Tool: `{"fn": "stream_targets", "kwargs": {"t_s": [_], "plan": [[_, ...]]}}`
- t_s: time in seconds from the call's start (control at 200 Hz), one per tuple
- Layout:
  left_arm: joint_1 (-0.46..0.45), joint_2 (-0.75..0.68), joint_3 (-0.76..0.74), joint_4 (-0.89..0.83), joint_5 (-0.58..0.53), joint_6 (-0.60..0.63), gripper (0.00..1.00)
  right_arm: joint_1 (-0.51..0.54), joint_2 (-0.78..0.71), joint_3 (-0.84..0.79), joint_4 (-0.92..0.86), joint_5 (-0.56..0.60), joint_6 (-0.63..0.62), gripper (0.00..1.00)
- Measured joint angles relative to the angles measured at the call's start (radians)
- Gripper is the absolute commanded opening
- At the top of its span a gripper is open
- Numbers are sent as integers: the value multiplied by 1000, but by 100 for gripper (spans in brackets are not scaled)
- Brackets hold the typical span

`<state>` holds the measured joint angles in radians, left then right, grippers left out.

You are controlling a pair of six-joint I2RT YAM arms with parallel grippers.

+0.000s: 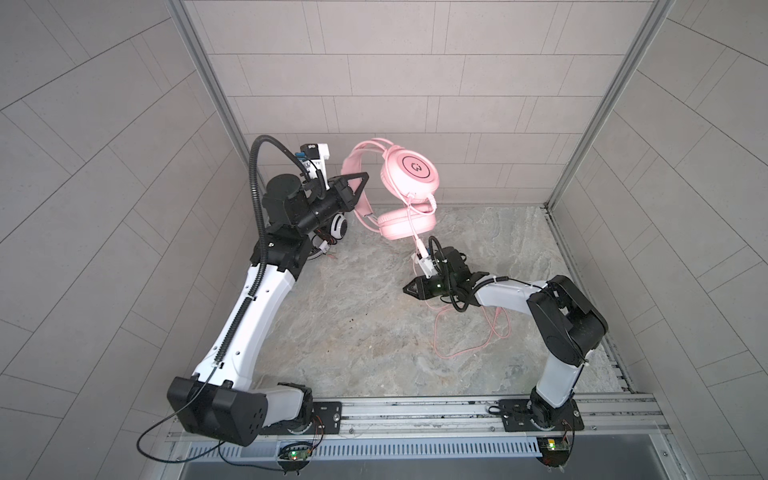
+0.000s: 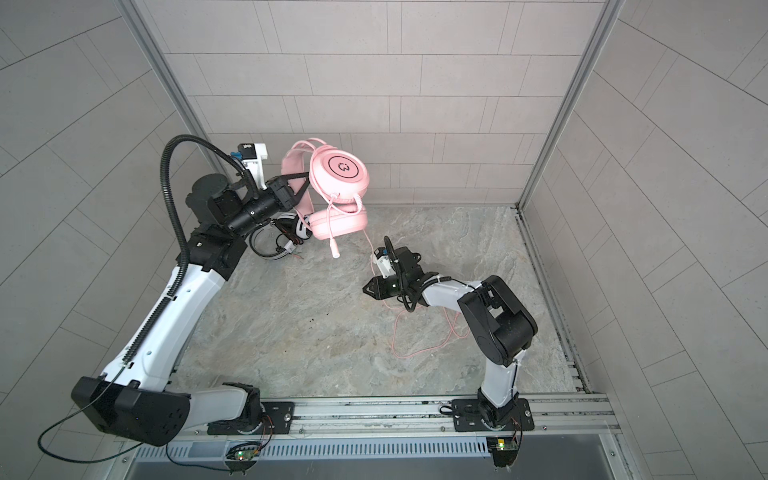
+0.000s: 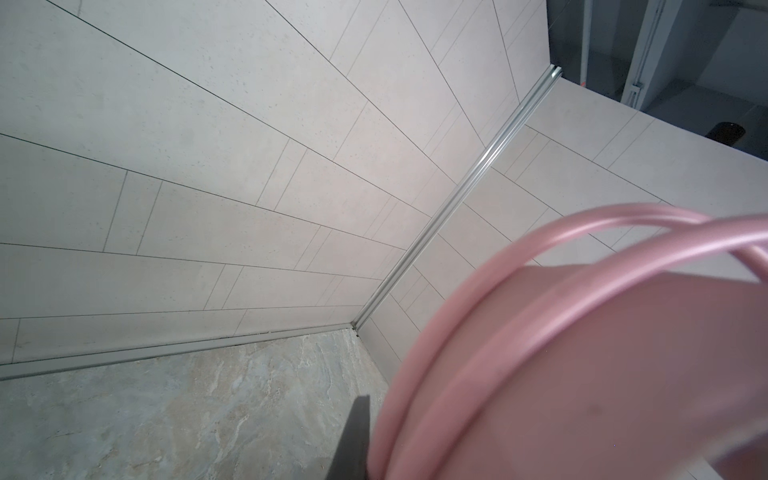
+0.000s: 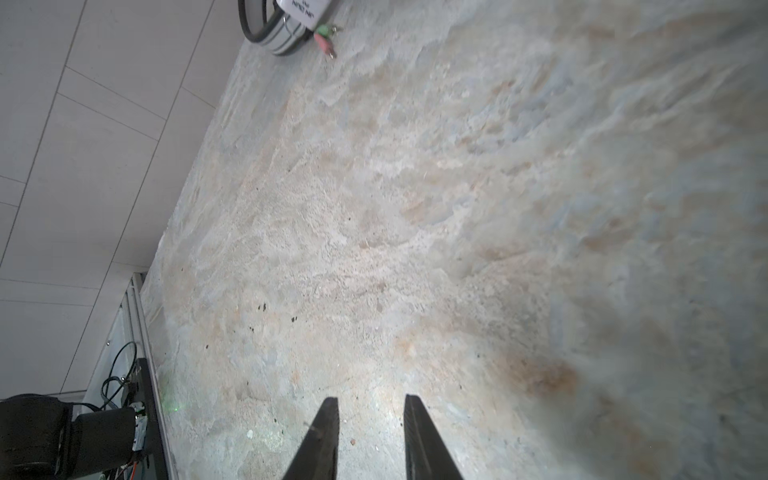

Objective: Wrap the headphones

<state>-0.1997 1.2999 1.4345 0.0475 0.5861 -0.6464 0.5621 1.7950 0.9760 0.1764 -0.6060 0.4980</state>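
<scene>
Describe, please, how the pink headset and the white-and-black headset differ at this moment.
The pink headset is held off the table by its headband in the left gripper; the white-and-black headset lies on the table, partly hidden. The pink cable trails loose across the table; the white-and-black headset's lies looped beside it. Both are wired over-ear sets.

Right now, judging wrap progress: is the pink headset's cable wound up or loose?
Loose: from the pink headset, its cable falls into open loops on the table.

Left pincer (image 1: pixel 362 187) holds pink headset (image 1: pixel 409 172) aloft, seemingly by headband (image 1: pixel 352 164).
</scene>
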Motion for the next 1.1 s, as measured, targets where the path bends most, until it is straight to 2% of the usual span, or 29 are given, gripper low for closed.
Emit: {"fn": "stream_targets", "kwargs": {"t_s": [0.13, 0.285, 0.43, 0.565, 0.816, 1.101], "plan": [[1, 2, 9, -35, -64, -2, 0, 5, 0, -36, 23, 1, 8, 15], [1, 2, 17, -110, -216, -14, 0, 26, 0, -85, 50, 23, 19, 7], [1, 3, 17, -167, -351, -41, 0, 101, 0, -122, 43, 59, 21, 1], [1, 5, 17, -217, -471, -60, 0, 187, -7, -125, 11, 99, 8, 0], [1, 16, -19, -236, -701, -50, 0, 355, -89, -23, -234, 199, -66, 0], [14, 130, -46, -172, -915, 55, 0, 507, -239, 61, -461, 331, -125, 0]]}}
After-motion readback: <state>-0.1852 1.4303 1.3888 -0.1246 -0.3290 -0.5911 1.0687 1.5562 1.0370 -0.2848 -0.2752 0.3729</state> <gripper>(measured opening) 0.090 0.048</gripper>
